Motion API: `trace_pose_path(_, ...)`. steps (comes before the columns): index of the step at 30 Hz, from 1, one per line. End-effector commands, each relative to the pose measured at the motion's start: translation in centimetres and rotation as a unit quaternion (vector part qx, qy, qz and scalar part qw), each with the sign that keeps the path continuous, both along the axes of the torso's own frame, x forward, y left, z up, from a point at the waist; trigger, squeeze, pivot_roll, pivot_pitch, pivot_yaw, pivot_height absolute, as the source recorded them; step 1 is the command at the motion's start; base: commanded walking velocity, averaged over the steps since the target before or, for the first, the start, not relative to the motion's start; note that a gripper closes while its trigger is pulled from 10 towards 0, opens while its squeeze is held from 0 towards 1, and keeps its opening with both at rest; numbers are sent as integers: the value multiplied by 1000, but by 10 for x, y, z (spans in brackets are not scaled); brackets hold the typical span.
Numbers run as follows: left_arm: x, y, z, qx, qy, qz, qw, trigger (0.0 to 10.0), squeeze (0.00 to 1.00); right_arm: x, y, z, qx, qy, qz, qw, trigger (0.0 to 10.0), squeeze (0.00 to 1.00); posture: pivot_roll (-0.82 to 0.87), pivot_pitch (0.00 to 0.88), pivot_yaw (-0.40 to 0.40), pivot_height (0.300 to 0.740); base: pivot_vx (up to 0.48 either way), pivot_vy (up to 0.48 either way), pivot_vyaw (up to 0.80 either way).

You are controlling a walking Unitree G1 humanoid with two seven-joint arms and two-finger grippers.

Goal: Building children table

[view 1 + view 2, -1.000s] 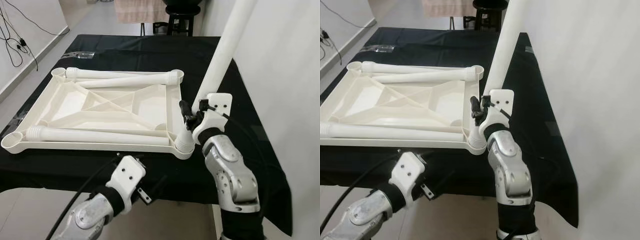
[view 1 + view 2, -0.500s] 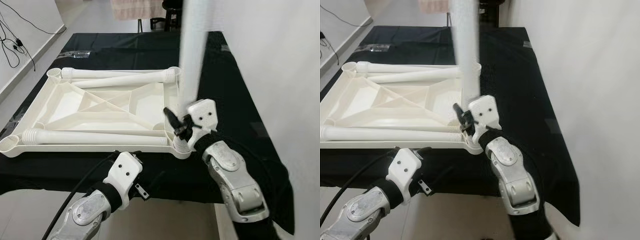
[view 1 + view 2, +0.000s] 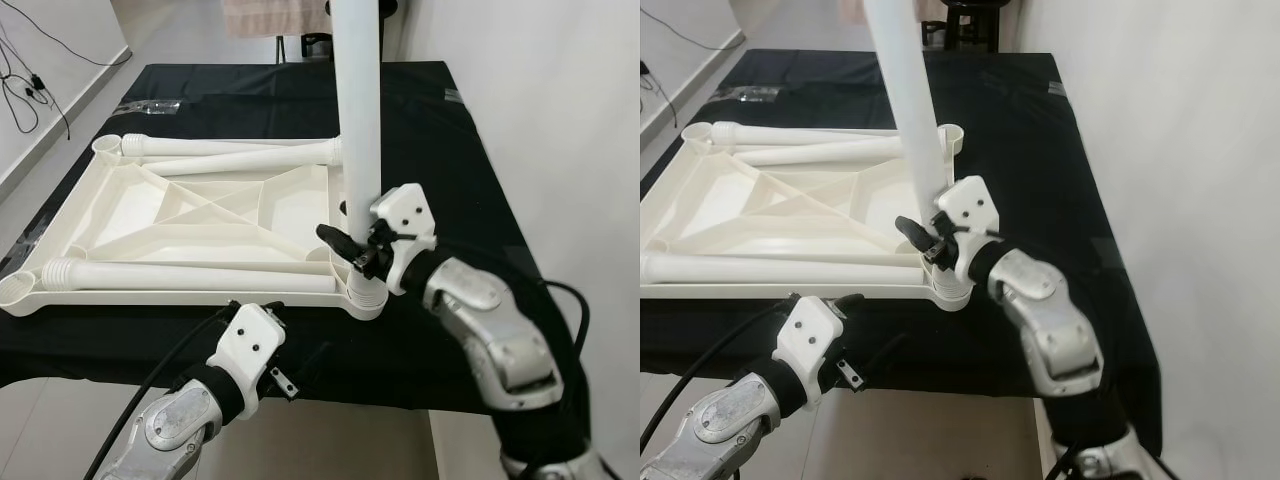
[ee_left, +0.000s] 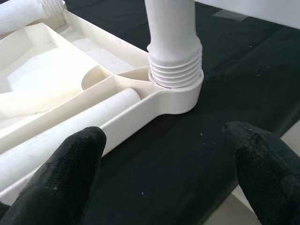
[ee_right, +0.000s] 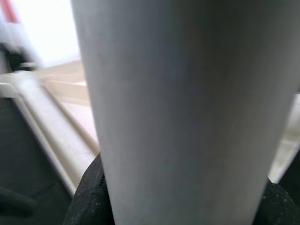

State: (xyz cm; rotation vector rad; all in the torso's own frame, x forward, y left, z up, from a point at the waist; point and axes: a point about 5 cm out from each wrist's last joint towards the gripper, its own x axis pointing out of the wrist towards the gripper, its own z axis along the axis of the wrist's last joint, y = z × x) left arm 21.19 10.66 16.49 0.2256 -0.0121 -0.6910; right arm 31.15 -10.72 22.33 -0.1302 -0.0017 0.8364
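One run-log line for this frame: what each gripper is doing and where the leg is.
right gripper: shut on white plastic table leg | leg: upright in near-right corner socket of white upturned tabletop | left gripper: open, near that corner

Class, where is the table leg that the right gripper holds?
The table leg stands upright in the tabletop's near right corner socket, held by the right gripper.

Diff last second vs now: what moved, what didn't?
The right tool swung the white table leg from leaning right and away to about upright, its threaded end in the near right corner socket of the upside-down tabletop; the right forearm rolled round with it. No grasp or release: the right tool stays shut on the leg. The left tool, open below the table edge, the tabletop and the three loose legs held place.
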Motion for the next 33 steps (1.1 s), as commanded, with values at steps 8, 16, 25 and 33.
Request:
trace_pose_path(8,-11,-2,-6,4,20,-10,1000,10000,0,4,-13,-30,9,85,244,966,10000,0,67,232,-8,740,0,0,0)
trace_pose_path(16,-22,-1,-7,7,35,-25,999,10000,0,2,4,-26,-40,27,299,953,10000,0,87,257,-3,740,0,0,0)
trace_pose_path(25,-43,-12,-10,-3,74,-110,991,10000,0,-8,6,-35,-89,47,434,895,10000,0,96,279,16,740,0,0,0)
trace_pose_path(33,-48,-10,-9,-2,81,-108,991,10000,0,10,2,-20,-90,67,452,885,10000,0,101,305,21,740,0,0,0)
